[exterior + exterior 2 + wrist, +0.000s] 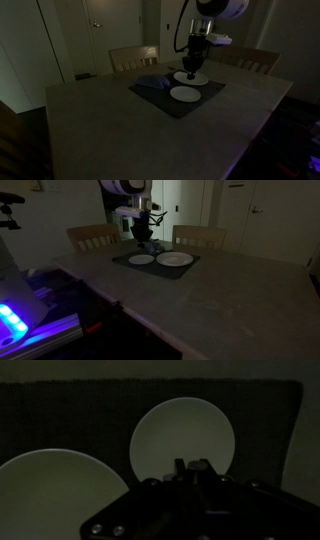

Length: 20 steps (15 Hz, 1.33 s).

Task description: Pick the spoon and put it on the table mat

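On the desk (pixel 90 120), a dark mat (pixel 150 88) bears two white plates. The far plate (pixel 191 77) sits at 12 o'clock, the near plate (pixel 186 94) at 6 under the claw. The claw is nearly shut, most likely holding something.

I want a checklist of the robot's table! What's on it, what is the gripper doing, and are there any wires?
Surface: grey table, dimly lit.
Job's things: dark table mat holding a white plate and a second plate; no spoon can be made out in any view.
Clutter: a crumpled blue cloth on the mat beside the plates.
Grippers: gripper hangs over the second plate; it is nearly shut, most likely holding something.
Cables: a black cable along the robot arm.
Surroundings: two wooden chairs behind the table, a door, and a blue light in an exterior view.
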### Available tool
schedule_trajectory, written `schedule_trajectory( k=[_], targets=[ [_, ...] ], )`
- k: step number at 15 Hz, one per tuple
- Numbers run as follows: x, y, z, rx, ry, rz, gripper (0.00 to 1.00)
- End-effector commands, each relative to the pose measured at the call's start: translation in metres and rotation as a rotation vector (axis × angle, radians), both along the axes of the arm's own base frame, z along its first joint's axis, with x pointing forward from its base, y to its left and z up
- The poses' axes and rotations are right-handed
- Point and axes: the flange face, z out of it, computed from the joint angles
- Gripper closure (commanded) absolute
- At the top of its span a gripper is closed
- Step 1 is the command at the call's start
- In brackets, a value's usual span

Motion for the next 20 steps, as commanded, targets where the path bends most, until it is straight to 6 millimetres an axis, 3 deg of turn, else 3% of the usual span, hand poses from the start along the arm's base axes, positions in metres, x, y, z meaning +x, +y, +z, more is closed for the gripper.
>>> schedule_trajectory(
  k=[1, 6, 9, 16, 20],
  targets=[
    [-0.003, 0.036, 0.002, -0.027, 0.023, -0.038, 0.95],
    [-0.013, 0.085, -0.002, -0.044, 0.035, -0.063, 0.95],
    [-0.019, 0.104, -0.015, -0.043, 0.054, -0.079, 0.95],
    [-0.019, 0.133, -0.057, -0.033, 0.109, -0.032, 0.95],
    [-0.005, 0.141, -0.063, -0.029, 0.094, -0.026, 0.95]
  ],
)
